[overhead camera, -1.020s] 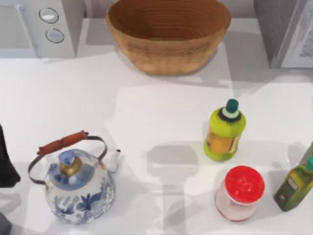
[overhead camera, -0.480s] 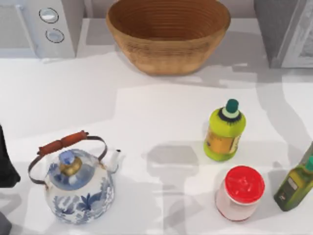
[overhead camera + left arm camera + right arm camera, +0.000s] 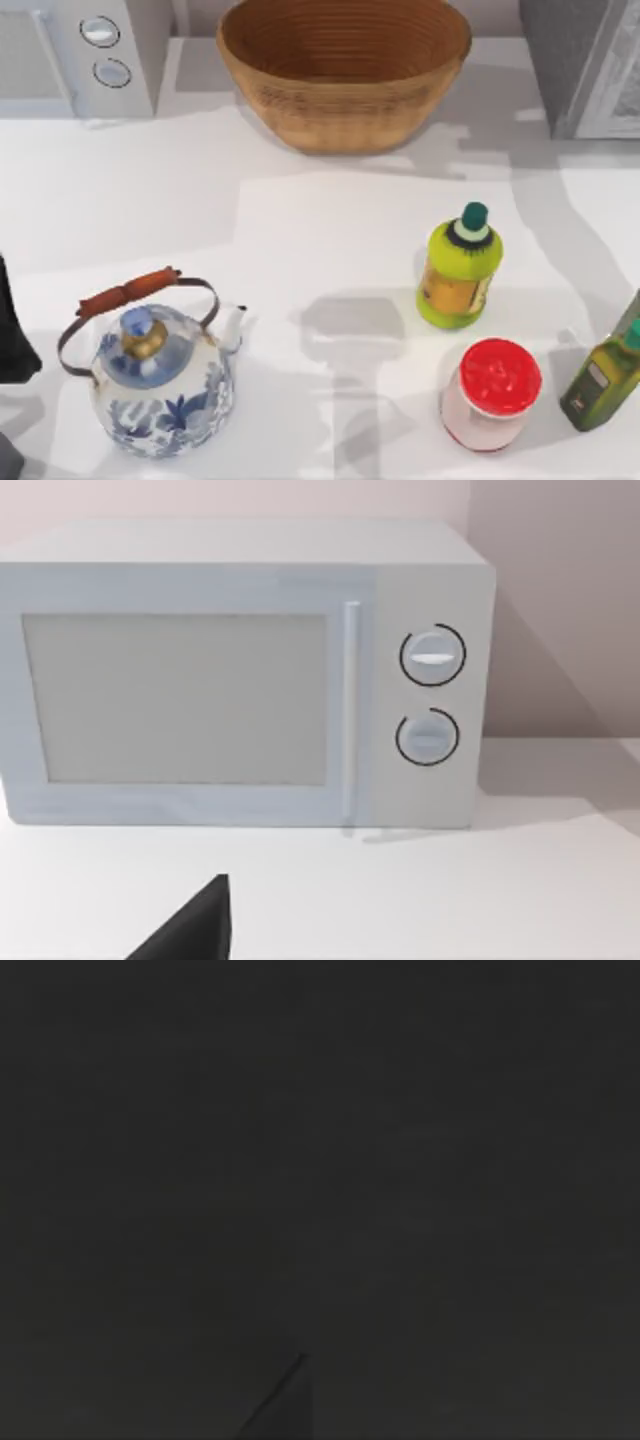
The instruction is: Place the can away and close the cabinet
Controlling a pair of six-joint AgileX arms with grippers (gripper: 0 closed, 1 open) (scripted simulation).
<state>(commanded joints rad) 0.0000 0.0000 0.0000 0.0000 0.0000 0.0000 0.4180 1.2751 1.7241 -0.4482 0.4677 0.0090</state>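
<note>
A jar (image 3: 490, 393) is standing just below a green bottle (image 3: 459, 267), an oil bottle (image 3: 603, 376) beside it, a kettle (image 3: 155, 369) well left. Gripper states cannot be told; the right wrist view is dark.

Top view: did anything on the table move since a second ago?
No thing moved. Only the shadow on the table near the right back corner shifted. The kettle, basket, green bottle, red-lidded jar and oil bottle stayed put.
</note>
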